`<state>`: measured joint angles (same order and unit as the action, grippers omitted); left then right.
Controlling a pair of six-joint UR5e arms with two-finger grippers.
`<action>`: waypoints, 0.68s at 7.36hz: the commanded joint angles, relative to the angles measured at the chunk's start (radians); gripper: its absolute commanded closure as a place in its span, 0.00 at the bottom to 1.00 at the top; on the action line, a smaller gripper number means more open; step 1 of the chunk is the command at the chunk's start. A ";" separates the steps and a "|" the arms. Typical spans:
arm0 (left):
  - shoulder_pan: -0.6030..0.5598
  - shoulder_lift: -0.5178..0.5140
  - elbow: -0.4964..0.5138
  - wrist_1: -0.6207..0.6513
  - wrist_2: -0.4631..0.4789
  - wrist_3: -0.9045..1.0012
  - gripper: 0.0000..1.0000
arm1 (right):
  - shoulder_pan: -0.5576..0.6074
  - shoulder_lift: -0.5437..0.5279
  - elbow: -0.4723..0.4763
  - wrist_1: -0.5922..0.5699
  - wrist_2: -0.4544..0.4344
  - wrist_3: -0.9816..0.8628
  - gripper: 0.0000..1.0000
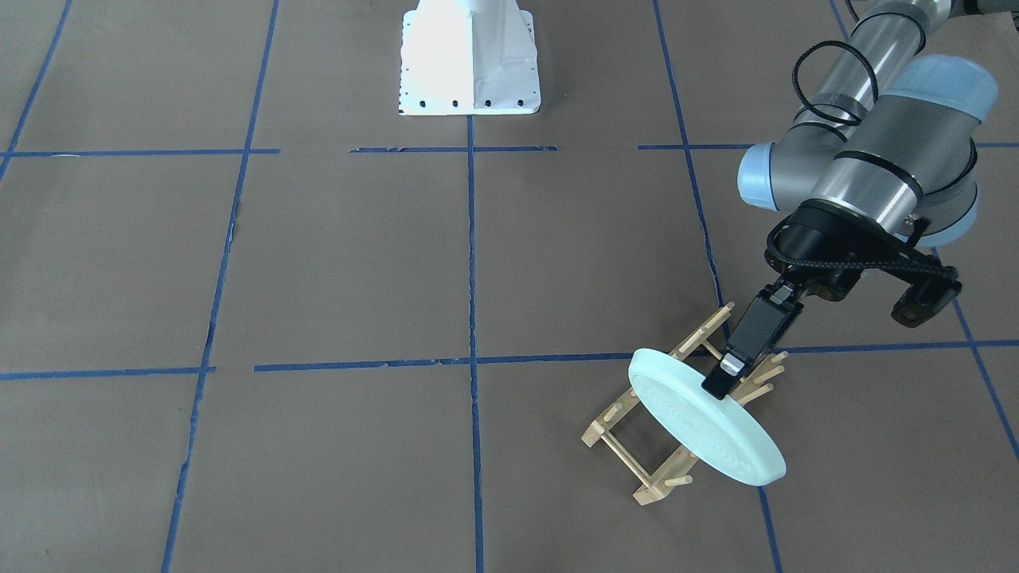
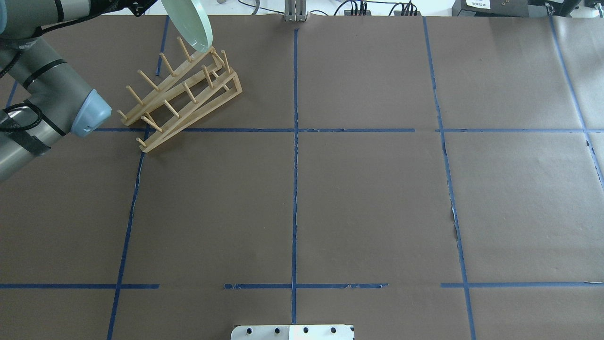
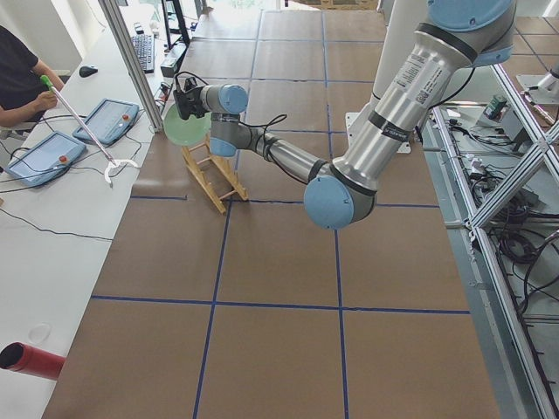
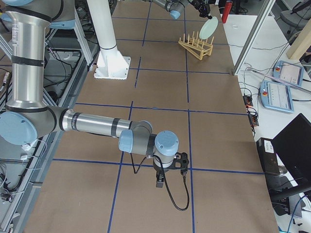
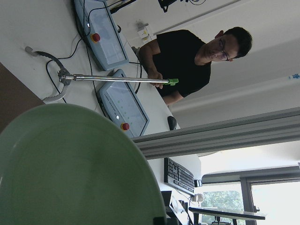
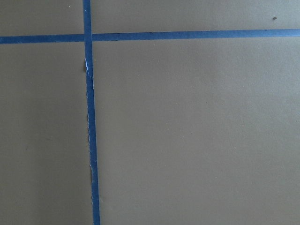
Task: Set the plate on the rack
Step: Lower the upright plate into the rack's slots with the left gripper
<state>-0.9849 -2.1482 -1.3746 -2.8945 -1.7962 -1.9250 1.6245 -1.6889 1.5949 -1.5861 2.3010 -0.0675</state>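
Mint plate (image 1: 704,426), rim clamped in the left gripper (image 1: 719,384), tilts edge-down toward the rack (image 1: 654,487) below it, apparently angled to slot between pegs (image 1: 679,481).

Pale mint-green plate (image 1: 700,426) with faint concentric rings, light-wood rack (image 1: 649,493), brown table (image 1: 342,263) gridded with blue tape (image 1: 471,263)

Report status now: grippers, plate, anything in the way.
Left gripper shut on plate rim. Right gripper far off, low over table, state unclear. Plate tilted over rack, not yet seated. No obstruction seen at pegs.
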 commanded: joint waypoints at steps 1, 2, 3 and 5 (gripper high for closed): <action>0.034 0.001 0.041 -0.041 0.029 0.004 1.00 | 0.000 0.000 0.000 0.000 0.000 0.000 0.00; 0.034 0.001 0.052 -0.043 0.029 0.017 1.00 | 0.000 0.000 0.000 0.000 0.000 0.000 0.00; 0.034 -0.001 0.075 -0.043 0.028 0.055 1.00 | 0.000 0.000 -0.001 0.000 0.000 0.000 0.00; 0.048 -0.001 0.081 -0.042 0.028 0.060 1.00 | 0.000 0.000 0.000 0.000 0.000 0.000 0.00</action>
<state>-0.9468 -2.1489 -1.3006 -2.9363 -1.7688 -1.8733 1.6245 -1.6889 1.5949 -1.5861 2.3010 -0.0675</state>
